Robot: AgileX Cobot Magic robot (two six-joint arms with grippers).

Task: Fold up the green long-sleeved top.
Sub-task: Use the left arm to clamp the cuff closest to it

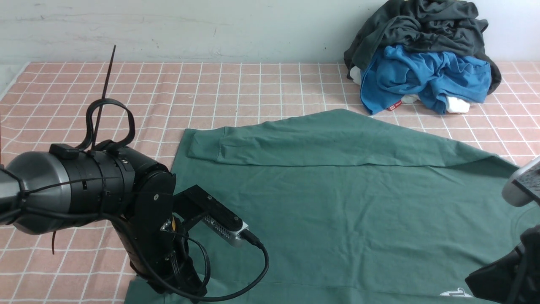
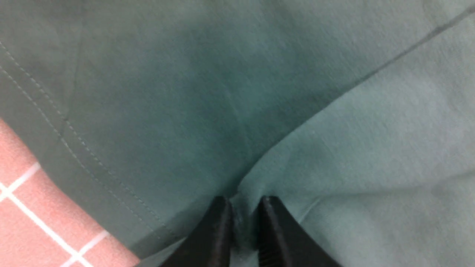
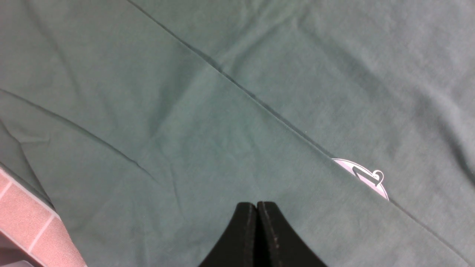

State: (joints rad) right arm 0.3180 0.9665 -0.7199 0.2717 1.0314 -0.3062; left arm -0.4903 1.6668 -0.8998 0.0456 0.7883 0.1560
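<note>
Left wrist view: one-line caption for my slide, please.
Left gripper straddling a fold of the dark green jersey long-sleeved top, near its stitched hem over the pink checked tablecloth.

We find no legible word, number or brand name in any view. Two marks are present:

1. The green long-sleeved top (image 1: 337,202) carries a small white printed logo (image 3: 365,178) (a curved outline figure, partly covered by a fold of the fabric). It shows no readable letters.
2. The blue garment (image 1: 422,76) carries a red tag (image 1: 394,107). Its white marks are too small to read.
</note>
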